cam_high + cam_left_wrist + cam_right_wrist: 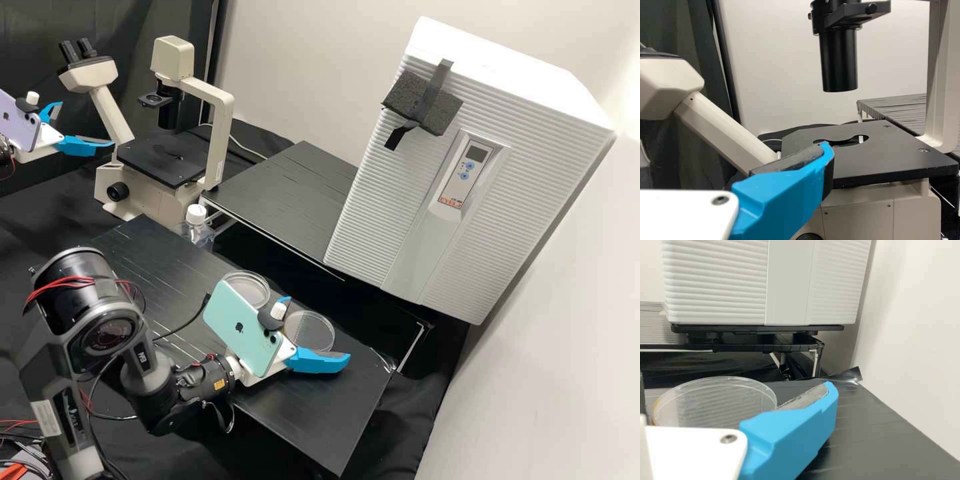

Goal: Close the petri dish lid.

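- Clear dish (310,330), lid or base unclear, is set by the far edge of the tabletop (320,427).
- It is flanked by the right claw (317,329), fingers spread.
- Other dish (250,283) is placed farther left along that edge.

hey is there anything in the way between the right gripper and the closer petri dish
Nothing visible stands between the right gripper and the nearer dish; the gripper's open fingers seem to lie on either side of it.
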`<state>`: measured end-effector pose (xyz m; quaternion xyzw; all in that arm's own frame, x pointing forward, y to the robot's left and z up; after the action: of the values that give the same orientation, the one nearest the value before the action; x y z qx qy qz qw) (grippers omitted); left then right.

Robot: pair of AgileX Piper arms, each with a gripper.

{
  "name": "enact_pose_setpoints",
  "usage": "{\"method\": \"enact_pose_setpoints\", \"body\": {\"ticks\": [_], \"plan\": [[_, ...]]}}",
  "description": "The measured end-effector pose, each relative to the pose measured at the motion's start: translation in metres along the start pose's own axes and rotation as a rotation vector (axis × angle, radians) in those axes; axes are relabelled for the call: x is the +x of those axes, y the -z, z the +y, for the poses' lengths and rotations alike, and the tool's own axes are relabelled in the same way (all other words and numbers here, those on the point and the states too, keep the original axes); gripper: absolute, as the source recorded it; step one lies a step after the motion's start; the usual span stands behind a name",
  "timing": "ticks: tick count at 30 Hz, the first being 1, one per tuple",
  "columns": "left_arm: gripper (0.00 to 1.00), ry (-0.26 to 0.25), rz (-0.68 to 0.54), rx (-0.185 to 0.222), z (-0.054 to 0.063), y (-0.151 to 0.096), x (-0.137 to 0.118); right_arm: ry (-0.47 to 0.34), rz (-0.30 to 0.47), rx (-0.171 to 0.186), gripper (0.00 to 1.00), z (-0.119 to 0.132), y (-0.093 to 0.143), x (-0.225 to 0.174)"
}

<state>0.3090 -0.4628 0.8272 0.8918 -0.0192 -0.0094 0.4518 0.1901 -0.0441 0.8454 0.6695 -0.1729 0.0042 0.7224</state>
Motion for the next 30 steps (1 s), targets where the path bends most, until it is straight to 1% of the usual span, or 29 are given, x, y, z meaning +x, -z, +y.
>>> {"method": "enact_pose_setpoints", "body": {"ticks": [9,10,17,25,30], "plan": [[1.00,0.000,0.000,0.000,0.0000,0.0000,0.0000,0.002,-0.003,-0.007,1.00,-0.0005,-0.0006,0.0009],[1.00,0.000,0.000,0.000,0.0000,0.0000,0.0000,0.004,-0.001,-0.007,0.00,-0.0006,-0.0004,0.0009],[1.00,0.000,0.000,0.000,0.0000,0.0000,0.0000,0.005,0.001,-0.008,0.00,-0.0007,-0.0003,0.0009],[1.00,0.000,0.000,0.000,0.0000,0.0000,0.0000,0.021,0.016,-0.019,0.00,-0.0009,-0.0007,0.0008],[1.00,0.000,0.000,0.000,0.0000,0.0000,0.0000,0.022,0.017,-0.020,0.00,-0.0010,-0.0006,0.0011]]}}
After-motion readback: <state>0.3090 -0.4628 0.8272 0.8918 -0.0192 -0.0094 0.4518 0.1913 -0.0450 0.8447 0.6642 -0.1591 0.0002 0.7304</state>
